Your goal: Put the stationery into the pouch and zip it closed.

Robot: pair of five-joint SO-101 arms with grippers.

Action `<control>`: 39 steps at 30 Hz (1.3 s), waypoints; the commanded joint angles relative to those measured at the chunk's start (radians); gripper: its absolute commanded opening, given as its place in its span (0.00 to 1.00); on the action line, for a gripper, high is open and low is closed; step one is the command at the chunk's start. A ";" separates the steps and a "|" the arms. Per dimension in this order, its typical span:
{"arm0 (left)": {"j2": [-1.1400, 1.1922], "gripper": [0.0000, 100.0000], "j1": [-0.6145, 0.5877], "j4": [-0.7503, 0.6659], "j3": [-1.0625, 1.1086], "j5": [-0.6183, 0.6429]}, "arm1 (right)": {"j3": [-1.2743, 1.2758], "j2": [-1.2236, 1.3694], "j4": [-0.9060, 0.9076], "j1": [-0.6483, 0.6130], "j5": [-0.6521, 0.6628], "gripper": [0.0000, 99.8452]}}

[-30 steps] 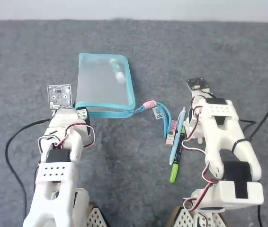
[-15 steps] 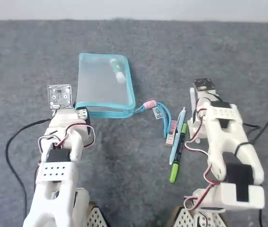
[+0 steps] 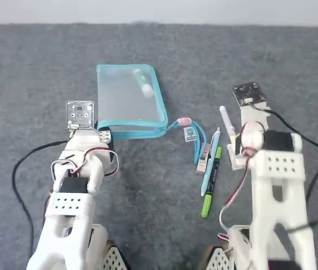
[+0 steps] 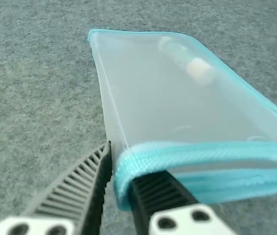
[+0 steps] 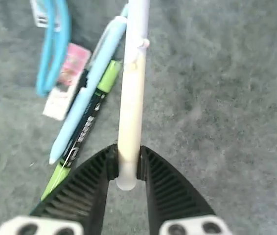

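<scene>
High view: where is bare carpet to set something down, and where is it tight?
Bare carpet lies in the near middle, bordered by the pouch and the green marker; there is more beyond the pouch's far edge. It is tight between the pouch's strap and the right gripper, where the blue pen lies.

Your right gripper [image 5: 127, 164] clamps the end of a white pen [image 5: 132, 88] pointing out over the grey worktop [image 5: 217, 98]. Beside it lie a light blue pen [image 5: 87, 100], a green marker [image 5: 87, 128], a pink eraser [image 5: 65, 81] and a blue strap [image 5: 55, 49].
</scene>
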 commanded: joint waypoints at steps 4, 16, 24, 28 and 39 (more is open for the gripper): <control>-0.008 0.01 0.008 -0.002 -0.024 -0.003 | 0.008 -0.064 0.004 -0.025 0.046 0.01; -0.008 0.01 0.005 0.002 -0.022 -0.003 | 0.046 0.374 -0.309 0.093 0.043 0.01; -0.009 0.01 0.005 0.002 -0.022 -0.006 | 0.046 0.470 -0.321 0.044 0.043 0.15; -0.009 0.01 0.005 0.002 -0.022 -0.006 | 0.048 0.489 -0.326 0.021 0.043 0.16; -0.009 0.01 0.005 0.003 -0.022 -0.008 | 0.046 0.572 -0.466 0.027 0.043 0.15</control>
